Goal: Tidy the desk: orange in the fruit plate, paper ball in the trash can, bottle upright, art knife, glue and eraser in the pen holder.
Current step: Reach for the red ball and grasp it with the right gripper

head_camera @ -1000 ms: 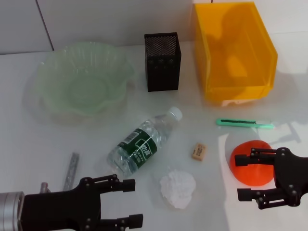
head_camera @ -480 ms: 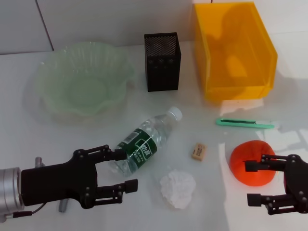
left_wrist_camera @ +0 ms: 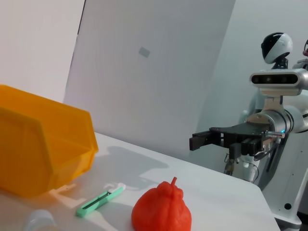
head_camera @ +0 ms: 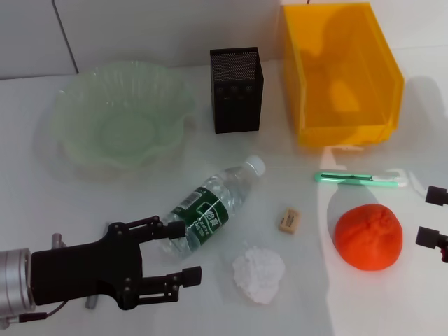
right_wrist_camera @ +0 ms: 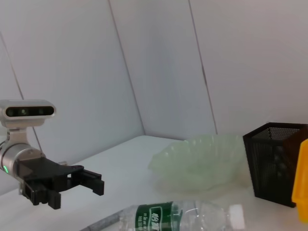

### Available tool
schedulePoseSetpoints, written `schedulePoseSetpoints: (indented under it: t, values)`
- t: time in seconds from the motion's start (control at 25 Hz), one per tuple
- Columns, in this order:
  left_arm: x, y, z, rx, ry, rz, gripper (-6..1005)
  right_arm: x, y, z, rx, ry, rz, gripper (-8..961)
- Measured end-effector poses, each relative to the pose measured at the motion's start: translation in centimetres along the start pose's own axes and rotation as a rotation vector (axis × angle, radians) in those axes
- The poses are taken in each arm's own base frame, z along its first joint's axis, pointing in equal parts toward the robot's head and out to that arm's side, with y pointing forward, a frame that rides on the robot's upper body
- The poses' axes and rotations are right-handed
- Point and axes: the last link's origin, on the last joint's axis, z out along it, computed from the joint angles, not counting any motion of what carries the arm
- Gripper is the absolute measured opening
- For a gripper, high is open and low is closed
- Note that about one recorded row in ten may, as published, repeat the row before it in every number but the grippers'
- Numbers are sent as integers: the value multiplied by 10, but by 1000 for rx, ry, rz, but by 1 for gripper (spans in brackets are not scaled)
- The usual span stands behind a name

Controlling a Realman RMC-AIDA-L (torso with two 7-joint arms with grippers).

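The white table (head_camera: 42, 203) sits by plain white walls (right_wrist_camera: 159, 62). The left gripper (head_camera: 180, 252) is spread wide, held above the bottle (head_camera: 210, 206) lying down. The right gripper (head_camera: 435, 217), fingers apart, is just beside the orange (head_camera: 368, 236).

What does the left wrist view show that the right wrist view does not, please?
Only the left wrist view shows the orange, the green art knife, much of the trash can and the right gripper, open. Only the right wrist view shows the fruit plate, the pen holder and the left gripper, open. Both catch the lying bottle.
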Motion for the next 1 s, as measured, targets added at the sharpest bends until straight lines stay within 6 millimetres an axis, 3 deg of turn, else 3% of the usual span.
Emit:
schedulePoseSetpoints:
  t: [0.24,0.68,1.0]
  values:
    - [0,0,0,-1,-1,-4,798,-1,0,-11,32,23,5,797]
    - [2,-1,2,-5,6,0,799,-5,-2,-13,34,36,14,791]
    - [3,-1,3,-3,8,2,799,2,-2,-19,86,41,35,787]
